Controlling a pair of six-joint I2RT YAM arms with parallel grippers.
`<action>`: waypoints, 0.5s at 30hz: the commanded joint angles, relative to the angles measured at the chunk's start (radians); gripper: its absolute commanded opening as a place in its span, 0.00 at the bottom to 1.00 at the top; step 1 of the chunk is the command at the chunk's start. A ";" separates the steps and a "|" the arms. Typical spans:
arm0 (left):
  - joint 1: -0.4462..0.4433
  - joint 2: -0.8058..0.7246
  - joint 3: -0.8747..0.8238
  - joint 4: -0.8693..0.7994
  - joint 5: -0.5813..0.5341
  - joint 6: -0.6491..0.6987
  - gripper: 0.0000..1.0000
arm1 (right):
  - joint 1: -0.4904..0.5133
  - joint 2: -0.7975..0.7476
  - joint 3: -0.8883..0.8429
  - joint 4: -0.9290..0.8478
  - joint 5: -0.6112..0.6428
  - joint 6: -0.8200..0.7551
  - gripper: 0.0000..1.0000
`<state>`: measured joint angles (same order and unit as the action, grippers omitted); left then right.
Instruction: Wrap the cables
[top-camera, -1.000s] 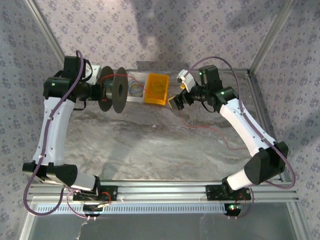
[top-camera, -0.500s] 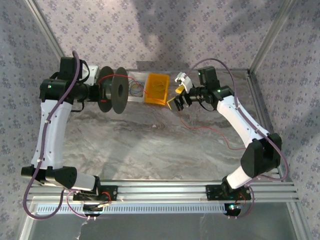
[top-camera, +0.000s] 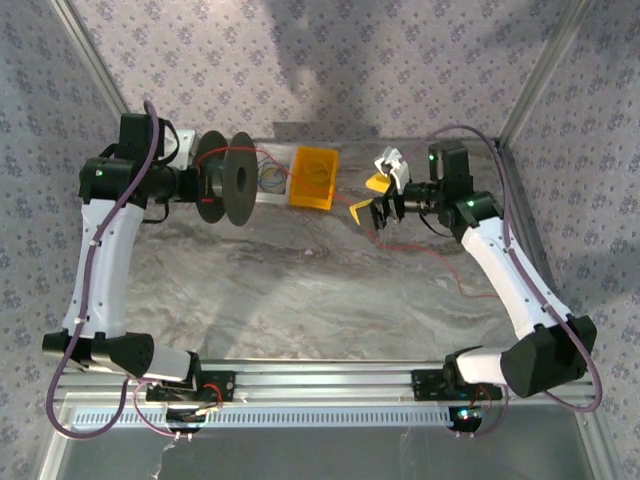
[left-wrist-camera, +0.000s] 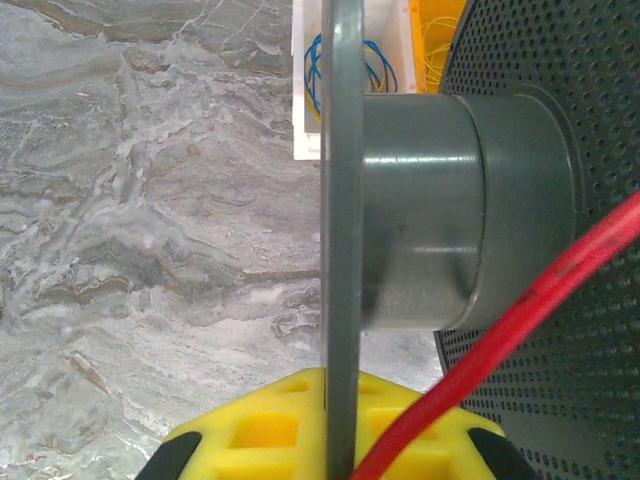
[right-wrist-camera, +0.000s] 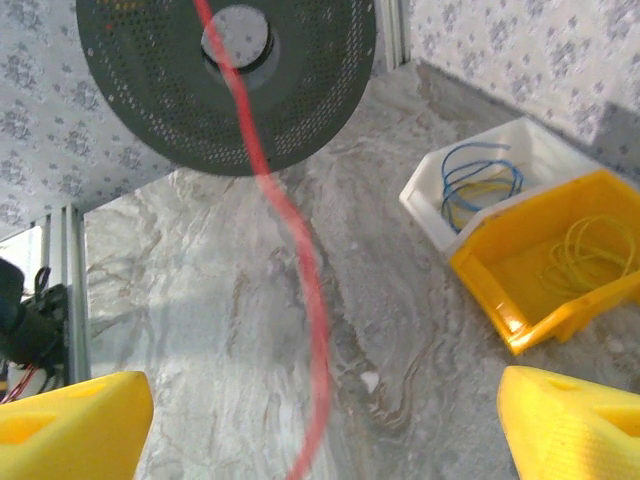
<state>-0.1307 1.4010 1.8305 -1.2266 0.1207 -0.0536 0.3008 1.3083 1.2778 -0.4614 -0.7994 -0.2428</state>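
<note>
My left gripper is shut on the dark grey spool and holds it on edge at the back left of the table. In the left wrist view its yellow pads clamp the thin flange beside the hub. The red cable comes off the spool and crosses that pad. My right gripper is wide open. The cable runs loose and blurred between its yellow fingers, from the spool. The cable leaves the spool towards the right.
A yellow bin with yellow wire and a white bin with blue wire stand between the spool and my right gripper. The same bins lie to the right in the right wrist view. The marbled table has metal frame rails.
My right arm has swung to the right, away from the spool, and its fingers have spread wider. The left arm and spool have barely shifted.
</note>
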 joint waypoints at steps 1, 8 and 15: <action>0.016 0.005 0.057 0.082 0.010 -0.033 0.00 | 0.026 -0.005 -0.072 -0.072 0.039 0.004 0.88; 0.017 0.020 0.095 0.070 0.016 -0.025 0.00 | 0.057 0.047 -0.127 -0.030 0.227 0.048 0.59; 0.016 0.009 0.086 0.058 0.032 -0.017 0.00 | 0.053 0.197 0.074 -0.024 0.310 0.012 0.00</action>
<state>-0.1303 1.4300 1.8713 -1.2308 0.1352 -0.0528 0.3580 1.4582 1.2438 -0.5007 -0.5499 -0.2119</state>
